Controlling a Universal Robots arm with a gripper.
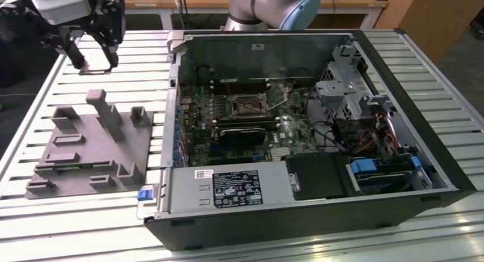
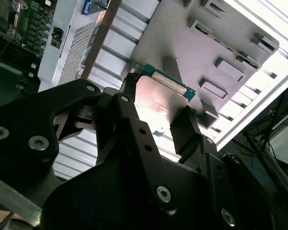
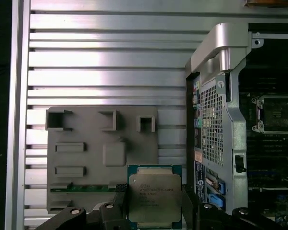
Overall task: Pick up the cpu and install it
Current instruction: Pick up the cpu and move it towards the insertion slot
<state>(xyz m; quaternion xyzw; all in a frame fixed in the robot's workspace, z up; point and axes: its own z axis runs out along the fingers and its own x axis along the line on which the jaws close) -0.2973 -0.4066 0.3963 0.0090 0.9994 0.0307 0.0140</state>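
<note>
In the exterior view, the gripper hangs above the far corner of the slatted metal table, at the exterior view's left. It is beyond the grey holder block and beside the open computer case. The black socket sits on the board inside the case, well apart from the gripper.

In the second wrist view, the fingers are clamped on two opposite edges of the cpu. A pale shiny face and one green edge of the chip show, and that edge points away from the gripper's body towards the holder block below.

In the first wrist view, the cpu is held clear of the table, flat, with its silver metal top turned to the camera. It is nearly square. Its slightly longer sides appear to be the ones the fingers press, so the long axis runs along the fingers. Beyond it lie the holder block and, to one side, the case wall and the socket.
</note>
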